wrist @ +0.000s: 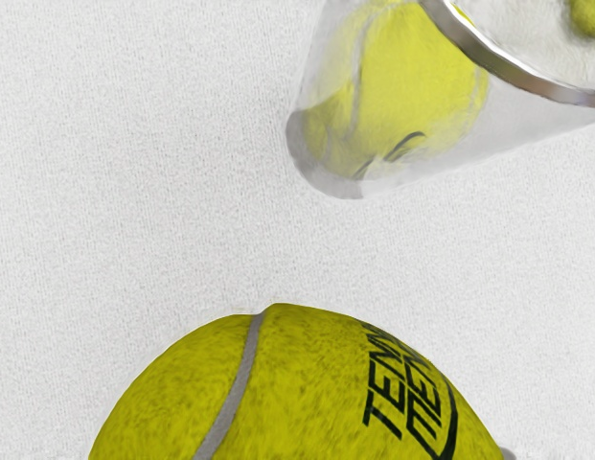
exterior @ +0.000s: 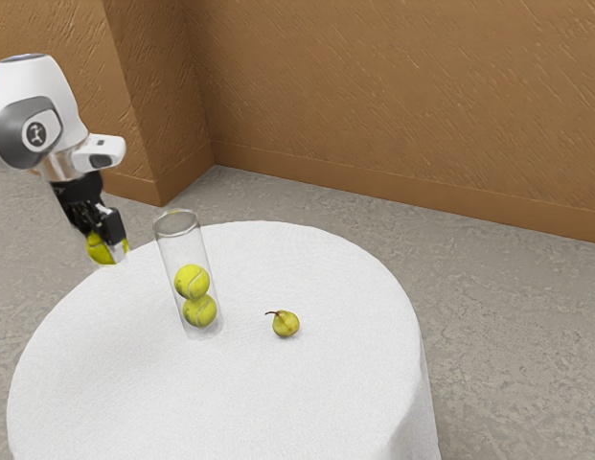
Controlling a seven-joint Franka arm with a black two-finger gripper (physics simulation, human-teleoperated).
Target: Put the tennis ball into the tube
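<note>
Tennis ball point(wrist: 307, 393) clamped between gripper fingers point(exterior: 115, 228), outside clear tube point(exterior: 186, 253).
Fingertip hold, probably so it drops through the rim point(wrist: 498, 59).

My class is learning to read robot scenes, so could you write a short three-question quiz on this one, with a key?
1. Multiple choice: how many balls are inside the tube?
A) none
B) two
C) four

2. True or false: the pear lies on the table, outside the tube.

3. Fill in the missing word: the gripper is holding a ____, which is outside the tube.

Key:
1. B
2. True
3. ball
</note>
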